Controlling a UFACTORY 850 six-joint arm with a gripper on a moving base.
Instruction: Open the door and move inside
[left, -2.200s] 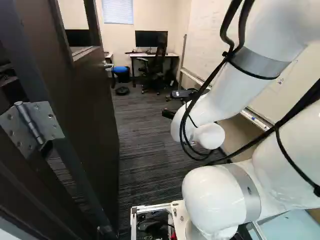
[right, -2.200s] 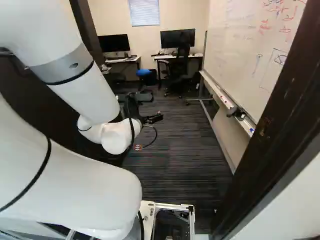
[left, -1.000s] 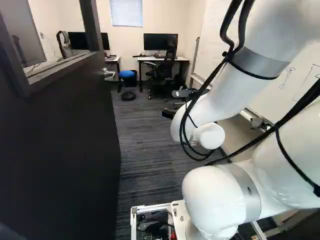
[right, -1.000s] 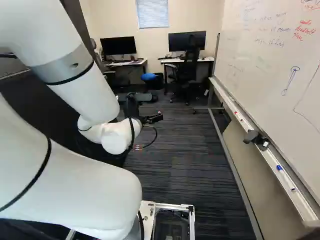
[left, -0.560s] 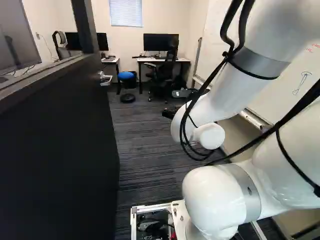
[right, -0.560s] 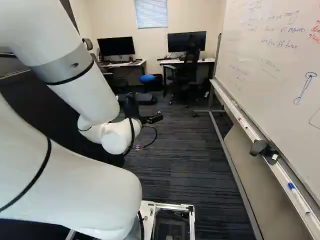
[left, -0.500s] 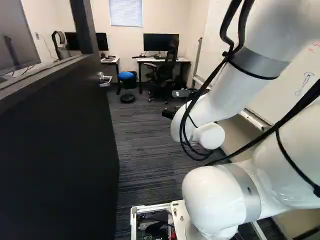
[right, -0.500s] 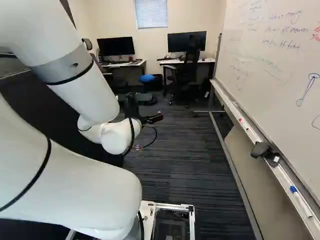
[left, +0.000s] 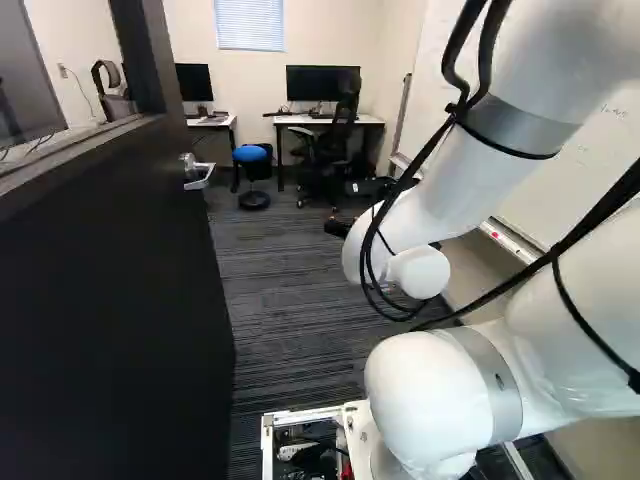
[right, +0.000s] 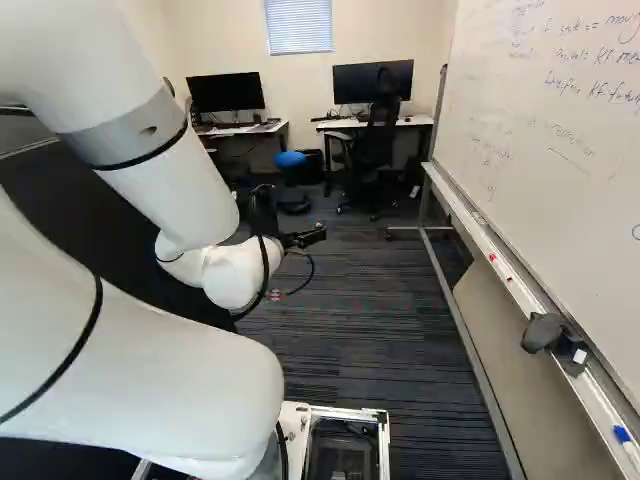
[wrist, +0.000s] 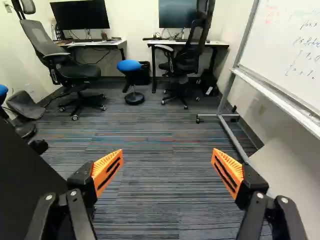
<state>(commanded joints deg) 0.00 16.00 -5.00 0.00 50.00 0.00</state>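
The dark door (left: 120, 310) stands open along the left of the left base view, its silver lever handle (left: 197, 172) near the far edge and a window pane above. Behind the arm, part of the door (right: 70, 215) shows in the right base view. My gripper (right: 308, 237) is held out ahead of the base, to the right of the door and apart from it. Seen from the wrist, the gripper (wrist: 167, 151) has its orange pads wide apart with only carpet beyond them; the door's dark surface (wrist: 25, 185) lies beside one finger.
A whiteboard (right: 560, 130) on a wheeled stand runs along the right, its tray (right: 500, 275) holding markers and a dark object. Farther ahead are desks (wrist: 187, 44) with monitors, office chairs (wrist: 70, 70) and a blue stool (wrist: 129, 65). Striped carpet (right: 340, 330) lies between.
The base has moved forward and turned slightly; the hinge and dark doorframe have left view. The handle and whiteboard tray appear nearer. Against its lowest joint, the arm has kept its pose.
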